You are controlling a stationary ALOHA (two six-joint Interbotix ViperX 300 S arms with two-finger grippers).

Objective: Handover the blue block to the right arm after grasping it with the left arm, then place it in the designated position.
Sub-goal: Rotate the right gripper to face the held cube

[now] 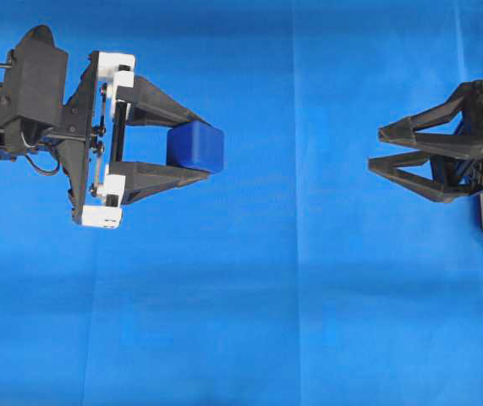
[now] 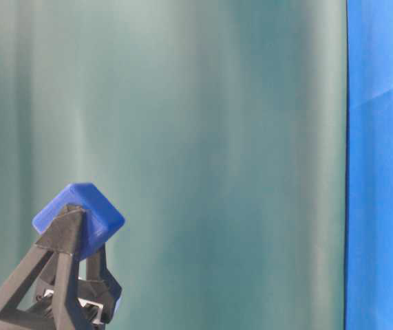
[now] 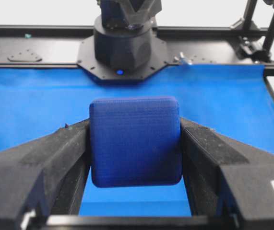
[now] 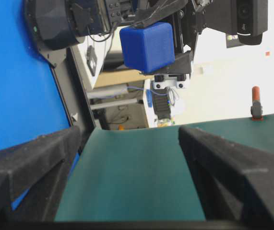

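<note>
The blue block (image 1: 197, 145) is pinched between the two black fingers of my left gripper (image 1: 205, 146), the one with white brackets, and is held above the blue cloth. In the left wrist view the block (image 3: 135, 141) fills the gap between the fingers (image 3: 65, 153), with cloth showing beneath it. From table level it (image 2: 79, 216) sits raised at the fingertip (image 2: 62, 258). My all-black right gripper (image 1: 376, 149) stands open at the far right, pointing at the block across a wide gap. In its wrist view the block (image 4: 147, 45) is far ahead, and nothing lies between the spread fingers (image 4: 31, 158).
Blue cloth (image 1: 292, 304) covers the table. A dark green backdrop (image 2: 217, 137) stands behind it. The right arm's black base (image 3: 122, 43) and a black frame rail (image 3: 41, 48) bound the far side. A red-handled clamp (image 4: 256, 103) sits on the backdrop's edge.
</note>
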